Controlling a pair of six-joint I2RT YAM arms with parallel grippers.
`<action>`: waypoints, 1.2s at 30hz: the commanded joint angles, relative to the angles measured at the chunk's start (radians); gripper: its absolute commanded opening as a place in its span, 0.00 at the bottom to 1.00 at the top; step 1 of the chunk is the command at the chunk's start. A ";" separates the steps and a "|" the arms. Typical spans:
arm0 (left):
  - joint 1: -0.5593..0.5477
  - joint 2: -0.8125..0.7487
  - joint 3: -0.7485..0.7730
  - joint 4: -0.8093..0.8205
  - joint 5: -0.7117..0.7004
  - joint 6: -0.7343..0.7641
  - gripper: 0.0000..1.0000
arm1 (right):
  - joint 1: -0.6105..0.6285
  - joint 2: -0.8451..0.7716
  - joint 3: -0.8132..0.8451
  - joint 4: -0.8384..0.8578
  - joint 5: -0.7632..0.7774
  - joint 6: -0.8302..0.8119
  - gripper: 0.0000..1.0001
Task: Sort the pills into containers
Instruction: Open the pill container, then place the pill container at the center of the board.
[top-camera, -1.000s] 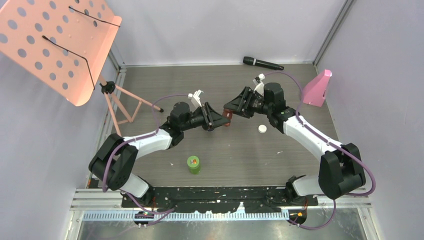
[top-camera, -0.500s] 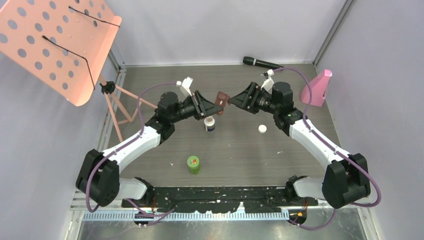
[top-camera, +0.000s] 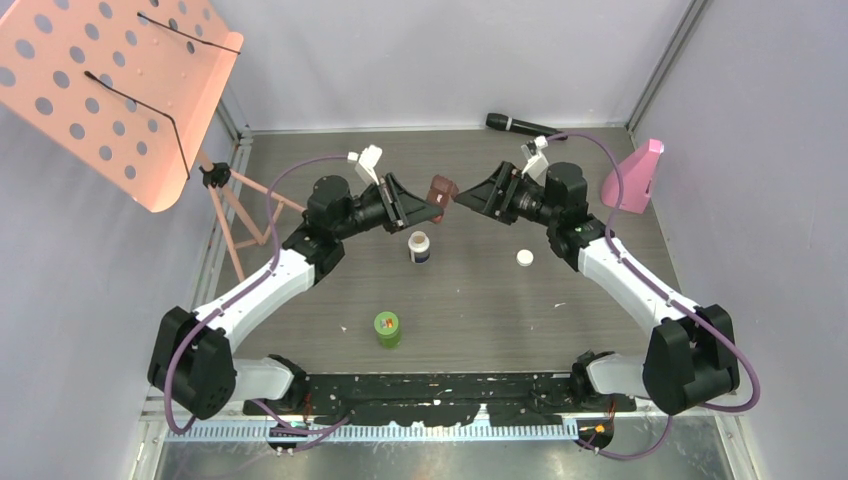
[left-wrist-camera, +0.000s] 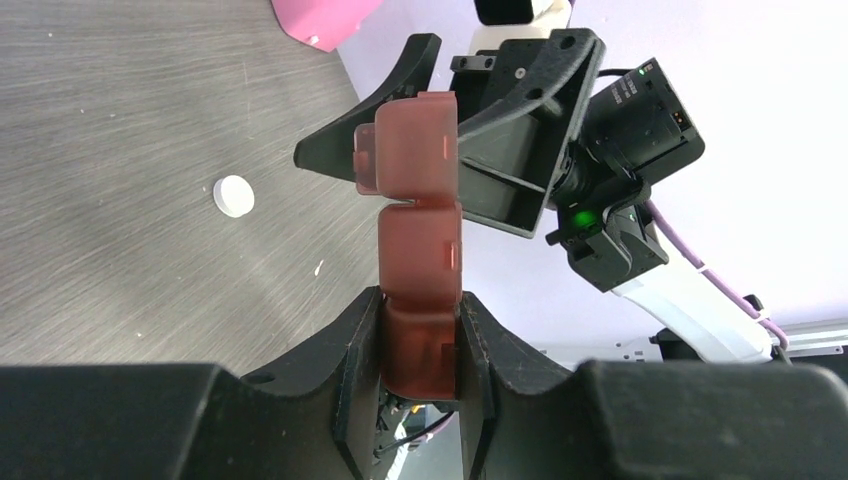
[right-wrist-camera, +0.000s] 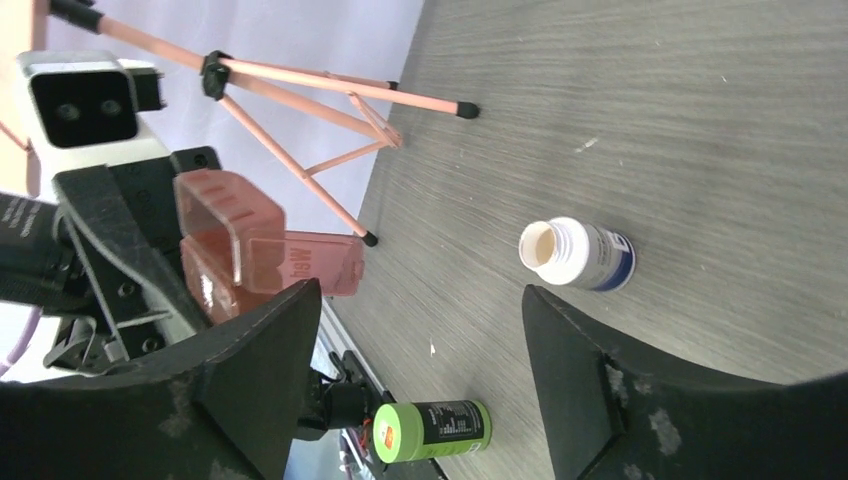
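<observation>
My left gripper (top-camera: 425, 203) is shut on one end of the small brown case (top-camera: 441, 189), held in the air above the table. In the left wrist view the case (left-wrist-camera: 420, 240) stands up from between the fingers. A lid flap (right-wrist-camera: 225, 215) at its far end is raised. My right gripper (top-camera: 465, 198) is open just right of the case, apart from it, with nothing between its fingers (right-wrist-camera: 580, 370). The white bottle (top-camera: 420, 246) stands uncapped below, and its white cap (top-camera: 525, 258) lies to the right. The green-lidded bottle (top-camera: 387, 328) stands nearer the bases. No pills show.
A black microphone (top-camera: 525, 126) lies at the back edge. A pink object (top-camera: 633, 178) stands at the right wall. An orange music stand (top-camera: 110, 80) and its tripod legs (top-camera: 250, 205) fill the left side.
Both grippers met at the case a second ago. The left gripper has since carried it up and back, uncovering the white bottle. The right gripper has opened and come off the case.
</observation>
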 joint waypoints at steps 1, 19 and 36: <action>0.016 -0.023 0.052 0.030 0.025 0.023 0.00 | -0.013 -0.032 -0.013 0.200 -0.140 0.002 0.85; 0.036 -0.053 0.027 0.092 0.050 -0.073 0.00 | -0.015 0.064 -0.051 0.702 -0.188 0.348 0.44; 0.036 -0.058 -0.002 0.060 0.015 -0.053 0.47 | -0.013 0.043 0.079 0.249 -0.156 0.257 0.05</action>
